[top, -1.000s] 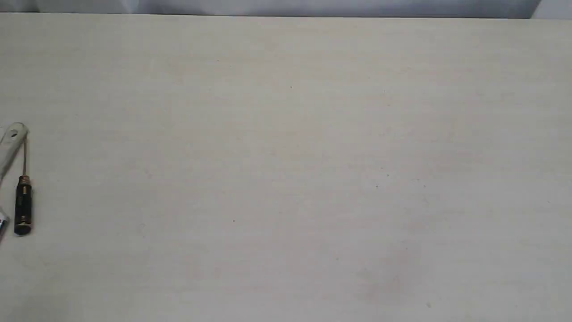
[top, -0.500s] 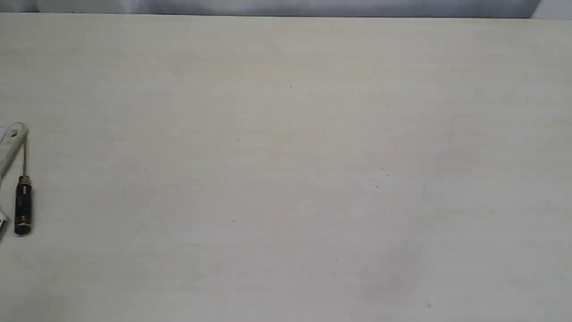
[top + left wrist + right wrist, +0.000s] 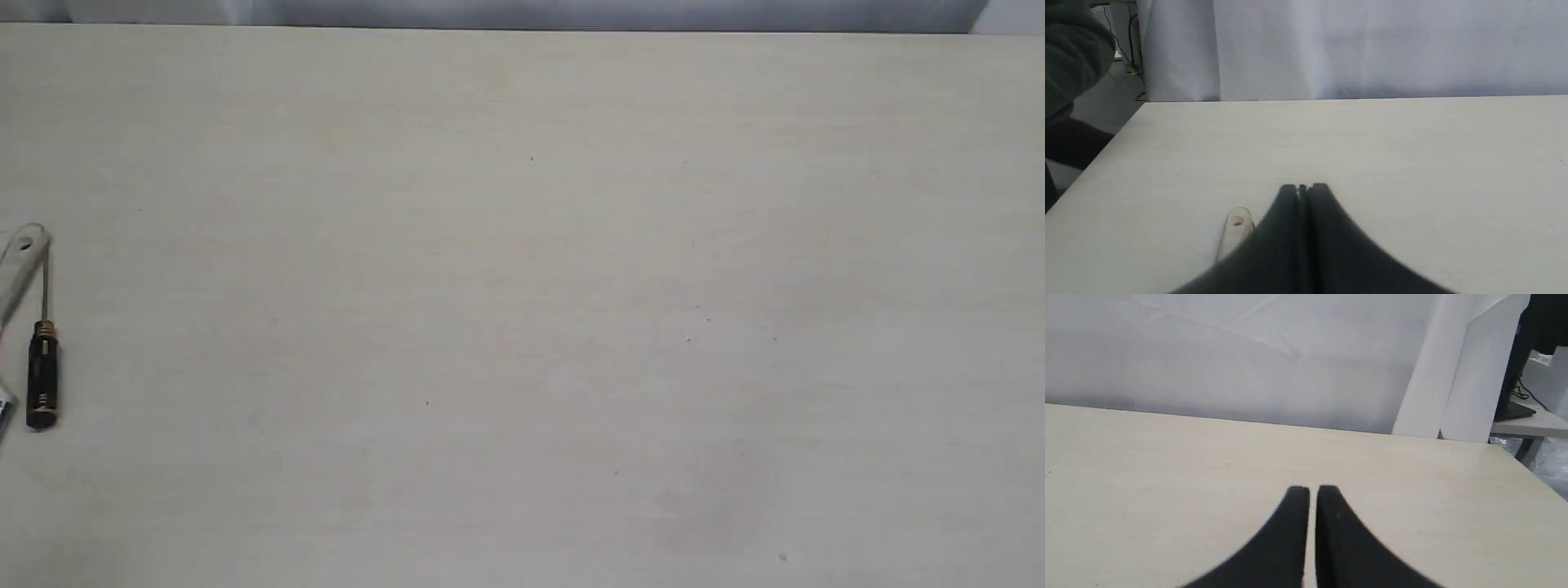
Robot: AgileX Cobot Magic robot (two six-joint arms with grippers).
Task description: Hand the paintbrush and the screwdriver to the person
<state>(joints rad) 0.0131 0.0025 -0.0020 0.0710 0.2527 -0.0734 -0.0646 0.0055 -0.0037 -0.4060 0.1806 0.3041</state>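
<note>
The screwdriver (image 3: 42, 376) lies at the table's far left edge in the exterior view, black handle near, thin shaft pointing away. Beside it on the left lies the paintbrush (image 3: 20, 265); only its pale wooden handle with the hole shows, the rest is cut off by the frame. The handle end of the paintbrush (image 3: 1233, 232) also shows in the left wrist view, just beside my left gripper (image 3: 1303, 188), which is shut and holds nothing. My right gripper (image 3: 1312, 491) is shut and empty above bare table. The person's dark green sleeve (image 3: 1073, 57) shows beyond the table's corner.
The pale wooden table (image 3: 522, 310) fills the exterior view; neither arm shows there. White curtain (image 3: 1355, 45) hangs behind its far edge. A second desk with a dark monitor stand (image 3: 1519, 404) is off the table's right corner.
</note>
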